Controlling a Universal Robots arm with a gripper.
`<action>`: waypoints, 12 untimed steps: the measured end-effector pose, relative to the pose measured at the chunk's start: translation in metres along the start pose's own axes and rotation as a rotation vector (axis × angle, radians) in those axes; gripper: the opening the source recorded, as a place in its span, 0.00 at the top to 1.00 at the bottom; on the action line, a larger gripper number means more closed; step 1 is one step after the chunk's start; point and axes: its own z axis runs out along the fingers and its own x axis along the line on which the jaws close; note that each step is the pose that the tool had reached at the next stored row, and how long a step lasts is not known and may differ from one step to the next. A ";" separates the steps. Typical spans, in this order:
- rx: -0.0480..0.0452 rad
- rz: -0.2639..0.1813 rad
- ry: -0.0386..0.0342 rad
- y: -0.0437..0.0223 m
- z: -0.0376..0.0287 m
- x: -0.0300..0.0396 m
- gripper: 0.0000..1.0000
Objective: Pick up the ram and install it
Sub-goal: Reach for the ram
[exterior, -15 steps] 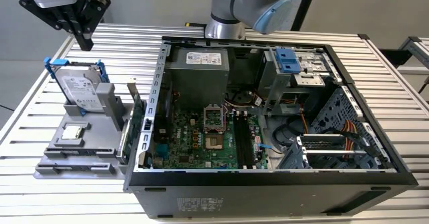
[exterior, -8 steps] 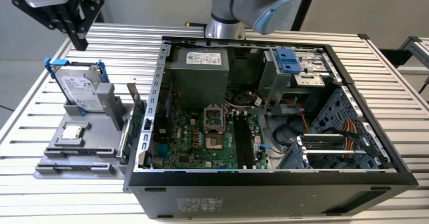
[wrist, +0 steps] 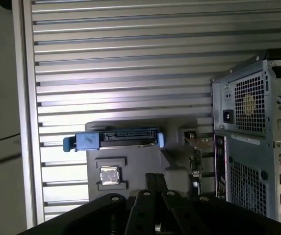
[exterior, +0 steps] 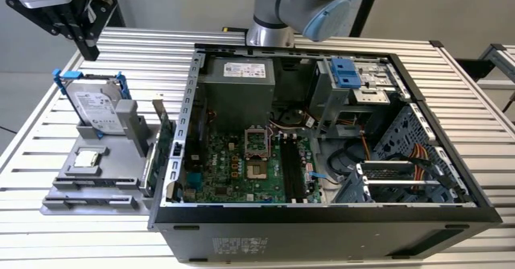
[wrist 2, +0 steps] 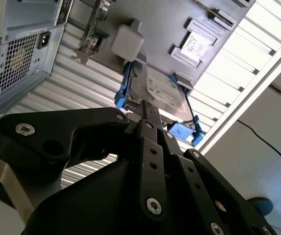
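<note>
The ram (exterior: 148,171), a long thin circuit-board stick, is standing on edge in the grey plastic holder (exterior: 88,184) on the slatted metal table (exterior: 48,233), just beside the open black computer case (exterior: 322,221), so I am judging that the picking step is only starting. The black fingers (wrist: 151,181) are hanging together and empty, high up near the silver hard drive in a blue frame (exterior: 96,106); a grasp is calling for them to part and line up with the stick's thin edge. I am counting one ram, one hard drive, one green expansion card (exterior: 165,139) and one case.
</note>
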 end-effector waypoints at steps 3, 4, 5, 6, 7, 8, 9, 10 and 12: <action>0.0000 0.000 0.0000 -0.0003 -0.0001 0.0038 1.00; 0.0000 0.000 0.0000 -0.0004 -0.0001 0.0049 1.00; 0.0000 0.000 0.0000 -0.0004 -0.0002 0.0060 1.00; 0.0000 0.000 0.0000 -0.0005 -0.0001 0.0071 1.00; 0.0000 0.000 0.0000 -0.0006 -0.0002 0.0081 1.00; -0.0001 0.000 -0.0001 -0.0006 -0.0002 0.0090 1.00; 0.0000 0.000 0.0000 -0.0007 -0.0002 0.0100 1.00; 0.0000 0.000 0.0000 -0.0008 -0.0002 0.0111 1.00; 0.0000 0.000 0.0000 -0.0010 -0.0003 0.0143 1.00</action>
